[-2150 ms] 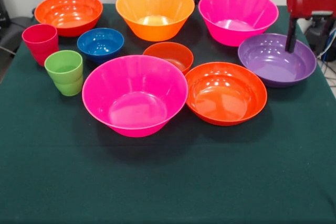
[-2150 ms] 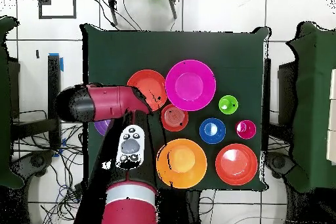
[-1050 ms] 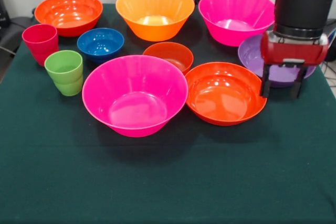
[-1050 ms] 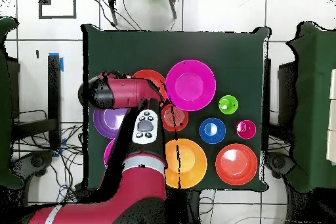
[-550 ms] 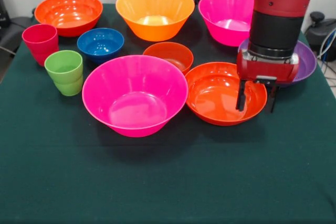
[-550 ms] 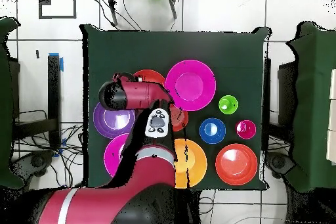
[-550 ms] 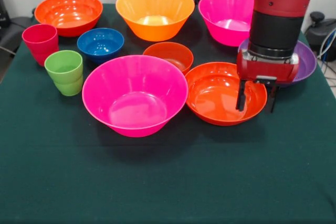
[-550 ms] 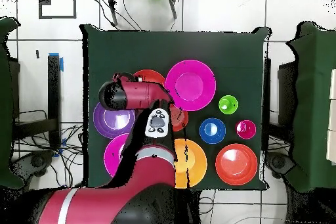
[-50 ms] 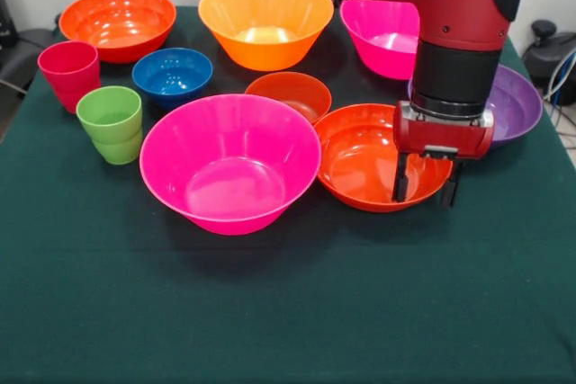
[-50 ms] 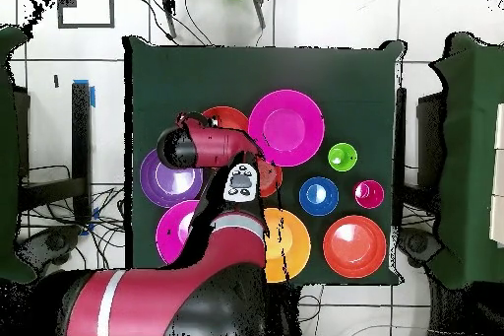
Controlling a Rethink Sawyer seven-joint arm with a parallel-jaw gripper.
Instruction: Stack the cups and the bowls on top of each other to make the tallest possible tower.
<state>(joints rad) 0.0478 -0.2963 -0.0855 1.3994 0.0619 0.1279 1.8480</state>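
Straddling the rim of the red-orange bowl (image 9: 382,157) right of centre, the gripper (image 9: 422,188) has its jaws spread, one finger inside, one outside. Risk: a thin-rim pinch tips the bowl into the magenta bowl (image 9: 229,162) touching its left. Purple bowl (image 9: 513,103) crowds the right; lower frame is open.

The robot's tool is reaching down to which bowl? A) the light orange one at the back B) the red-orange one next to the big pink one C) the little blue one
B: in the front view the tool hangs open astride the right rim of the red-orange bowl, beside the big pink bowl.
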